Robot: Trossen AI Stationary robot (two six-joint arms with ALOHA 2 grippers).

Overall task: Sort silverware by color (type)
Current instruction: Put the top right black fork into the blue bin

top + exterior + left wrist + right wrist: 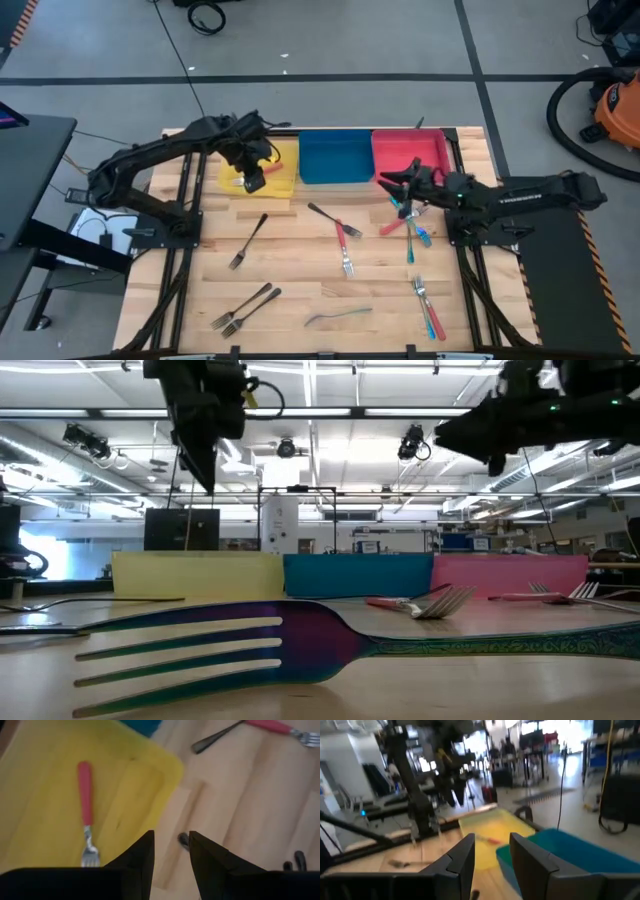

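Bare table (290, 250) between scattered forks (247, 241)

I found no text, label, brand or number that I could read anywhere on my table

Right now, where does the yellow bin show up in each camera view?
High view: yellow bin, left of the blue bin, under the left pincer.
Low view: left end of the row.
Left wrist view: fills the left side.
Right wrist view: centre.
Shared landmark: the adjacent blue bin.
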